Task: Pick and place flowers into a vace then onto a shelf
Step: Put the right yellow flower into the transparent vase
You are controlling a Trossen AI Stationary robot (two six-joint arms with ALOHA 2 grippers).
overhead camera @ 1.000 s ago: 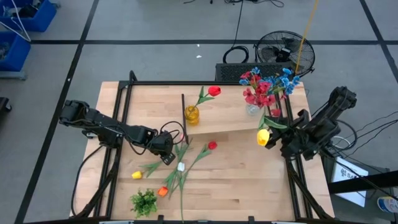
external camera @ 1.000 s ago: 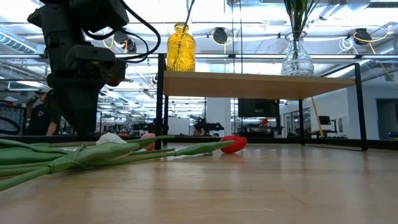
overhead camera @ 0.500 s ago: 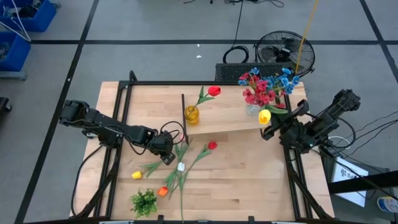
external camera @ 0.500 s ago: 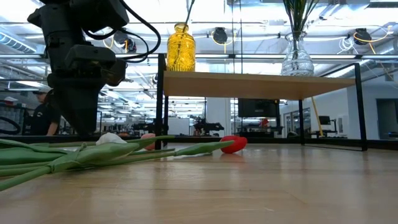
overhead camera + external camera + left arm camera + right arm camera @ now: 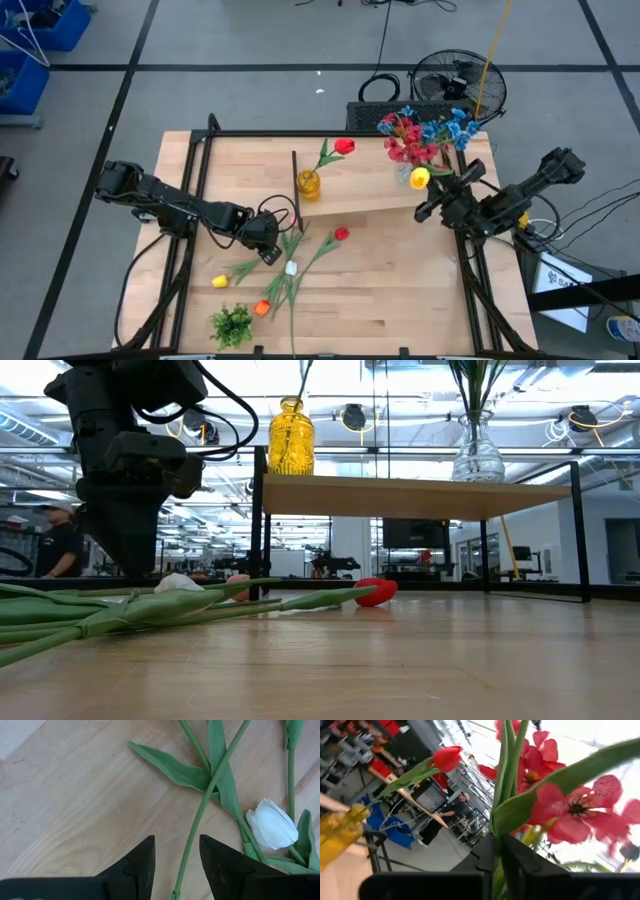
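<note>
My right gripper point(image 5: 440, 200) is up beside the clear vase point(image 5: 478, 455) of red and blue flowers point(image 5: 425, 135) at the shelf's point(image 5: 360, 195) right end, shut on a yellow tulip point(image 5: 420, 178). My left gripper point(image 5: 268, 240) is low over the flowers lying on the table, open. Its fingers stand either side of a green stem point(image 5: 192, 840), near a white tulip point(image 5: 272, 825). A yellow vase point(image 5: 308, 184) with a red tulip point(image 5: 345, 146) stands on the shelf's left end. Red point(image 5: 341, 234), yellow point(image 5: 219, 282) and orange point(image 5: 262, 308) tulips lie flat on the table. My right gripper pinches the yellow tulip's green stem point(image 5: 496, 837) between its two shut fingers. Stem and leaf point(image 5: 555, 785) stick out forward past the fingertips. The tulip is lifted clear of table and shelf, with its head point(image 5: 420, 178) close to the bouquet in the clear vase.
A short green leafy clump point(image 5: 232, 323) lies near the table's near edge. The shelf's black legs point(image 5: 258, 525) and a black frame point(image 5: 190, 200) stand on the table. Bare wood point(image 5: 400, 290) lies to the right of the flowers. A fan point(image 5: 455, 85) sits on the floor beyond.
My right gripper has moved toward the far edge and slightly left, toward the clear vase, turning as it went, still shut on the yellow tulip. The tulip's head has travelled from in front of the shelf to right beside the bouquet. The bouquet has shifted a little left.
</note>
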